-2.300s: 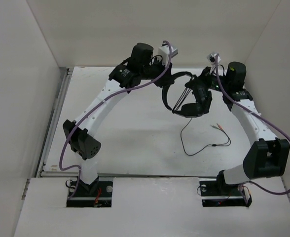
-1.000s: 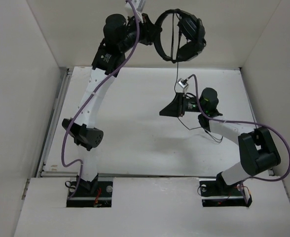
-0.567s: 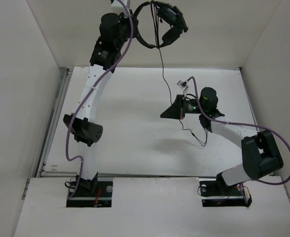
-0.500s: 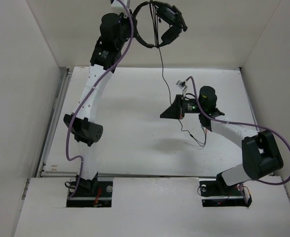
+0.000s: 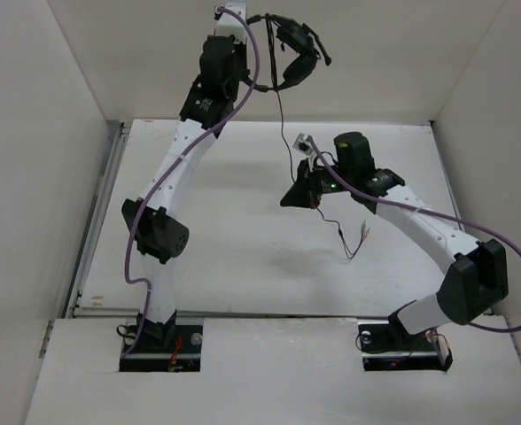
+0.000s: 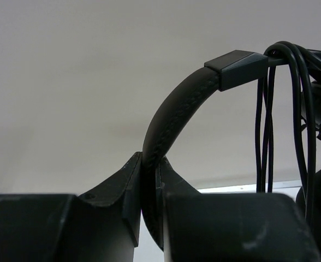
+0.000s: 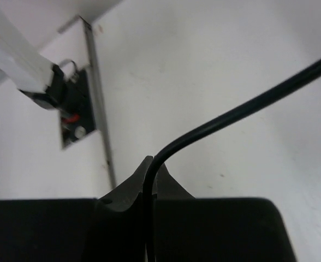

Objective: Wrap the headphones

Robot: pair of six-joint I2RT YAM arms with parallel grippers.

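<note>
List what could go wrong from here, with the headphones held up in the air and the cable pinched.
1. The left pincer clamps only the thin headband of the headphones; a tug may twist it loose.
2. The cable runs almost straight down to the right pincer; pulling further might strain it.
3. The loose plug tips trail below and could snag.

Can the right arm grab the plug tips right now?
Probably not yet: the right end effector is shut on the cable partway along, so it must release first. The plug tips sit close by with nothing over them.
</note>
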